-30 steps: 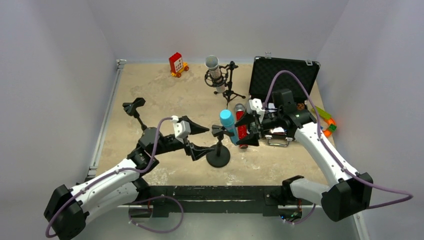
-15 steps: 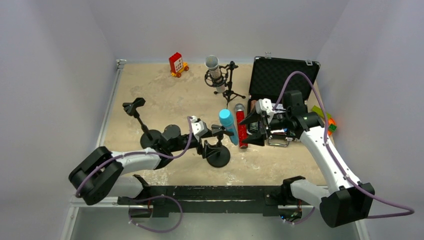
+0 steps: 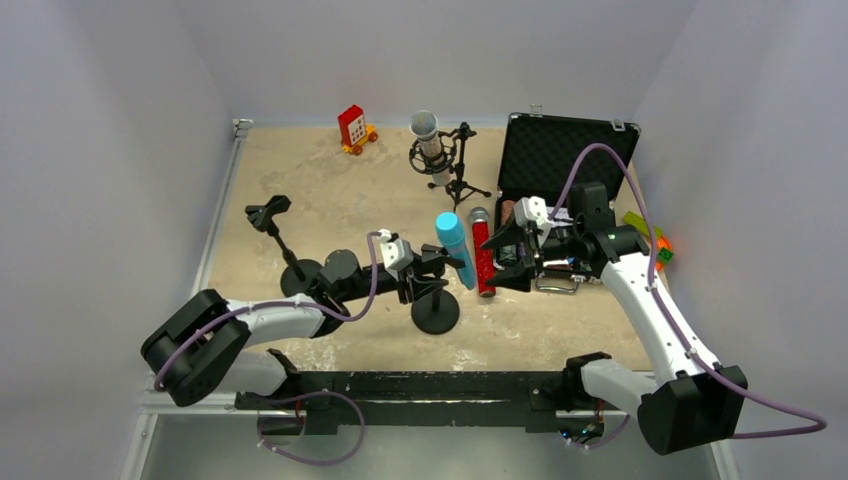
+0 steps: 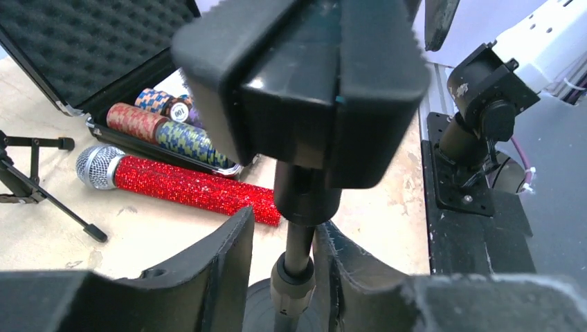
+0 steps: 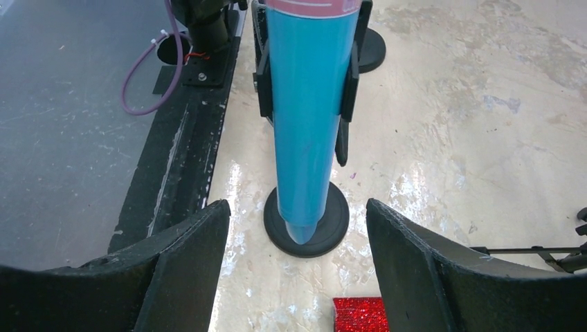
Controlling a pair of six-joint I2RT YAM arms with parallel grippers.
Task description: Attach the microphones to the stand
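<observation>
Now the light blue microphone (image 5: 308,104) sits in the clip of the middle stand (image 3: 437,315), so that step looks done. The right fingers (image 5: 180,270) are wide open near it, and the left fingers (image 4: 208,277) sit either side of its pole, but I cannot tell if they squeeze. Next, I think, comes the red glitter microphone (image 4: 194,190) lying on the tabletop (image 3: 330,190) just right of that stand, and it needs a careful pick-up; the open black case (image 3: 570,125) far right holds poker chips (image 4: 163,128).

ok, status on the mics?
Right gripper open, clear of blue microphone, which sits in the stand clip. Left gripper around the stand pole, clamp unclear. Red microphone on the table beside the case. No obstruction seen.
</observation>
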